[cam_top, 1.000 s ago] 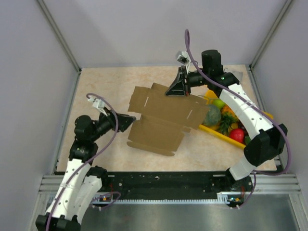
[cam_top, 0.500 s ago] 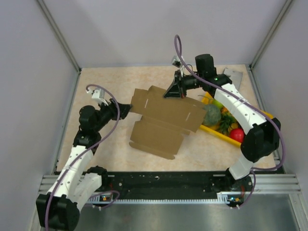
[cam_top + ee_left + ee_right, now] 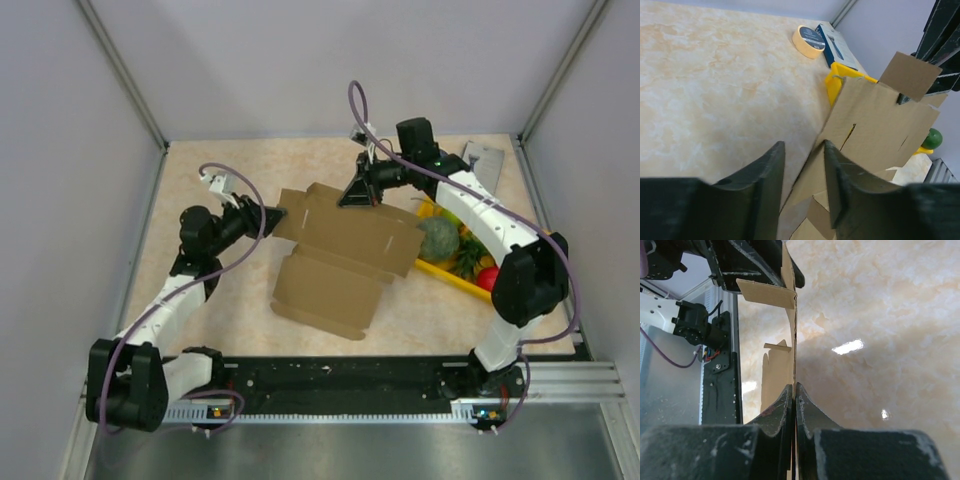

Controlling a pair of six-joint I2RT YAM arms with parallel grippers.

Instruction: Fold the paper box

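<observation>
Table w/ paper box, tray, tape

The paper box is matt brown cardboard; the desk looks glossy, marbled beige; the yellow tray is smooth plastic.

I have the left arm stretched forward and inward, the left gripper with its jaws apart. The right arm arcs toward the middle, the right gripper pinched tight on the paper box.

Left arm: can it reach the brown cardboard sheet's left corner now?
Likely yes. The left gripper sits at that corner of the brown die-cut cardboard sheet, jaws apart at its edge, the cardboard between. The right gripper pinches the far edge.
</observation>
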